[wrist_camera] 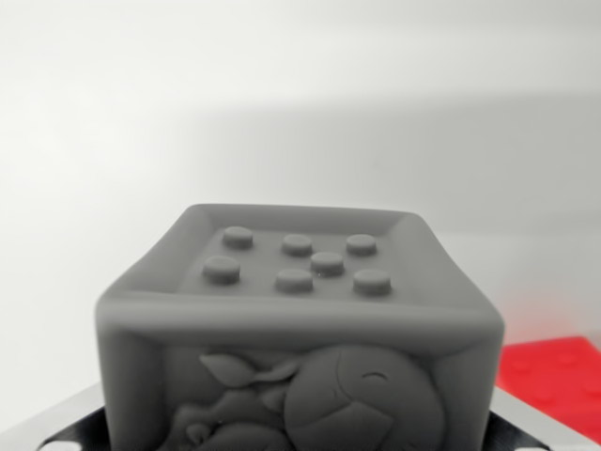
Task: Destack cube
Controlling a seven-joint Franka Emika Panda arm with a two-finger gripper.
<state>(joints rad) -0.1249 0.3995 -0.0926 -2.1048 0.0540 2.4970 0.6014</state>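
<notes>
A grey soft cube (300,310) fills the lower middle of the wrist view. Its top face carries several raised round dots, and its front face shows a moulded relief figure. My gripper (300,442) sits at the bottom edge, with one light grey finger (56,427) against the cube's left side and the other finger (531,418) against its right side. The jaws look shut on the cube. A red studded block (563,376) lies lower down at the wrist view's right, partly hidden behind the cube and finger.
A plain white surface (300,113) stretches behind and around the cube, with a soft shadow across its middle.
</notes>
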